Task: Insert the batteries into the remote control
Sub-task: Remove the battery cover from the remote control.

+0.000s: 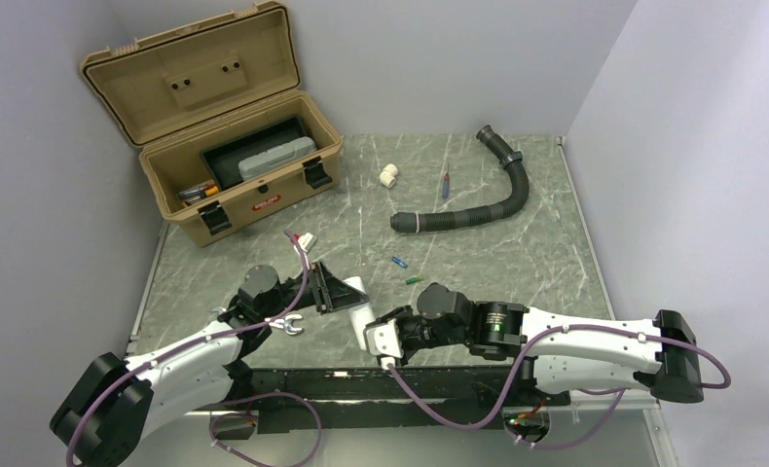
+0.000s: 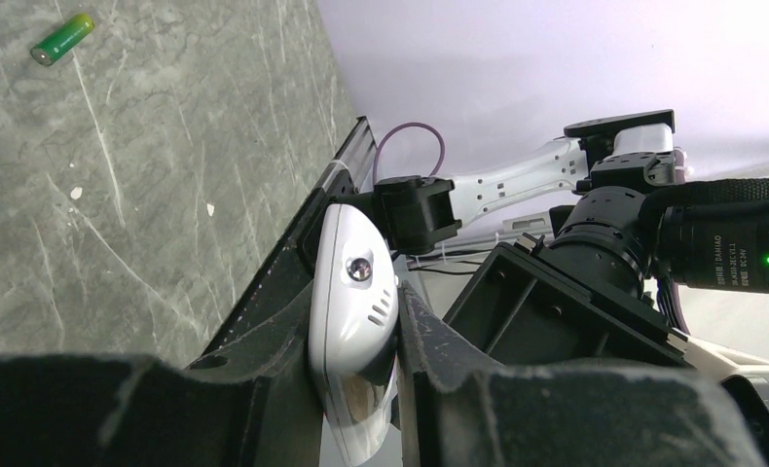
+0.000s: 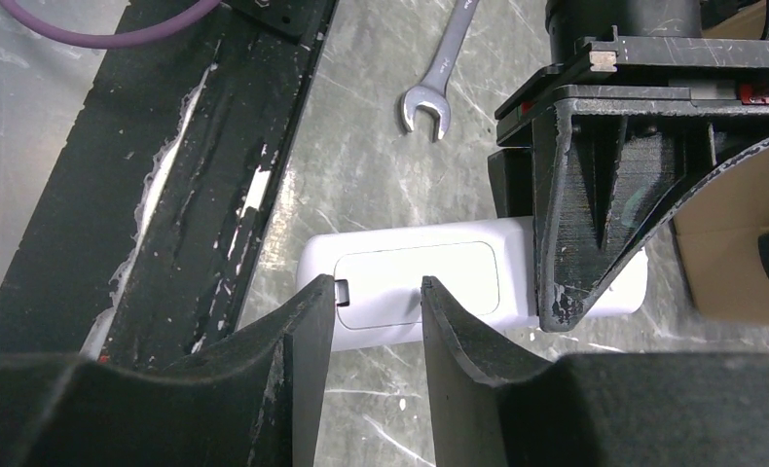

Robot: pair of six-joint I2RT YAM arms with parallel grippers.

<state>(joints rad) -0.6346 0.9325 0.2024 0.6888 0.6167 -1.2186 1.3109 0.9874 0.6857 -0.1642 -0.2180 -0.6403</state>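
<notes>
Right wrist: left end effector point(image 2: 356, 302) clamps the remote control point(image 3: 410, 272); right end effector point(image 3: 378, 321), jaws parted, should next unlatch the back cover point(image 3: 458, 277).

This looks like a robotics lab test cell: plain pale walls point(image 1: 59, 214) box in a marble-patterned table point(image 1: 517, 263) on three sides, and two white robot arms point(image 1: 595, 350) with purple cables point(image 1: 283, 418) are fixed to a black rail point(image 1: 361, 389) along the bottom edge of the frame. Workshop props are scattered about: a tan toolbox point(image 1: 239, 209) standing open at upper left, a black corrugated hose point(image 1: 478, 214) at upper right, and a wrench point(image 1: 288, 327) at lower centre.
</notes>
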